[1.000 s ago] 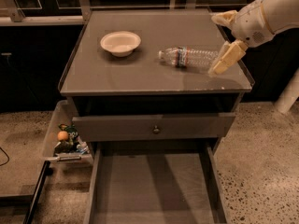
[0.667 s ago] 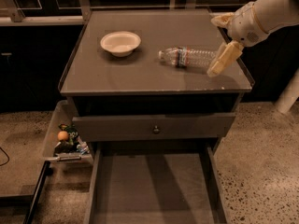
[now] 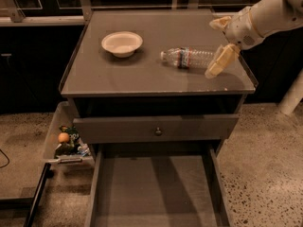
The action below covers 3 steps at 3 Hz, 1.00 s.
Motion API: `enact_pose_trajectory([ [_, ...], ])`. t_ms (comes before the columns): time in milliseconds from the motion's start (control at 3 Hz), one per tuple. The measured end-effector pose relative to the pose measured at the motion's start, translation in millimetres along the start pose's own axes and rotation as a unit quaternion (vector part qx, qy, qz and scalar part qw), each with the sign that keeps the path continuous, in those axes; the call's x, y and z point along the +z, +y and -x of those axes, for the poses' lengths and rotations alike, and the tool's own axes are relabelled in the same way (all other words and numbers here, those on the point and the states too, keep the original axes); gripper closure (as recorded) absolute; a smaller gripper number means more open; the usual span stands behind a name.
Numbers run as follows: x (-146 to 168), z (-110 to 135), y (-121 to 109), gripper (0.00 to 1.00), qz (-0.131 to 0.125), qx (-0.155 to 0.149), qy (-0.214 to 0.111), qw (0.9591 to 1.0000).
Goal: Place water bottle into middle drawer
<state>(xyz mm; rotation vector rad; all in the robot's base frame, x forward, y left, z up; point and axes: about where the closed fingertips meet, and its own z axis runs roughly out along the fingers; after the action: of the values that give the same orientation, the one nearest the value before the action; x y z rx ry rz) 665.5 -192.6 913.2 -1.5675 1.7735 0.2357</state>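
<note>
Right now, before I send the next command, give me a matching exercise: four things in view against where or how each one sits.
1. water bottle
2. white bowl
3. middle drawer
4. gripper

A. pulled open, lowest in view
B. fingers open, at the bottle's base end
C. upright, back left of the cabinet top
D. lying on its side on the cabinet top

Pairs: 1-D, 2-C, 3-A, 4-B.

The glossy grey desk [image 3: 142, 77] is dimly lit from above, with a shadow seen under the pale gripper [image 3: 214, 46] at its right edge.
</note>
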Motion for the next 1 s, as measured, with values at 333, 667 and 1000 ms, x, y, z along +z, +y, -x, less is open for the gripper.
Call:
enact_pose_trajectory([
  [333, 16, -4, -9, 0.0, 0.002, 0.004, -0.01, 0.9999],
  [667, 35, -7, -20, 0.0, 0.009, 0.01, -0.019, 0.9997],
  [1000, 56, -15, -26, 0.0, 0.025, 0.023, -0.02, 0.9992],
])
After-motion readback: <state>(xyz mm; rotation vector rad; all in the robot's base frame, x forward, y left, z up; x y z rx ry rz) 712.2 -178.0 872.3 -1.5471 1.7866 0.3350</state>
